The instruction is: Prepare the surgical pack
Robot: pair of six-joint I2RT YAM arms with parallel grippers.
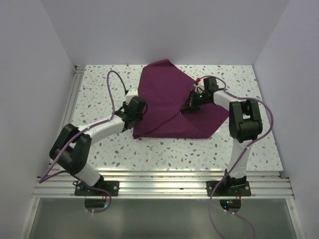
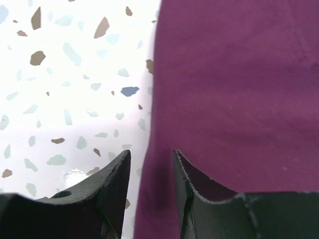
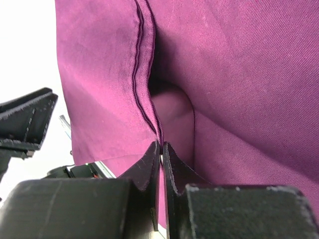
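Left claw [image 2: 152,160] sits at the left edge of the surgical pack [image 1: 164,94]. Its fingers are spread, one over the speckled surface [image 1: 99,84] and the other over maroon cloth, with nothing gripped. The pack itself is a partly folded sheet lying mid-surface, its top corner up at the far edge. Across on the right, the right claw [image 3: 160,149] is pressed together, pinching the stitched hem of a fold, cloth bunched just ahead of it.

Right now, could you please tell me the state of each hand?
Left hand: open, holding nothing.
Right hand: closed on the purple cloth.
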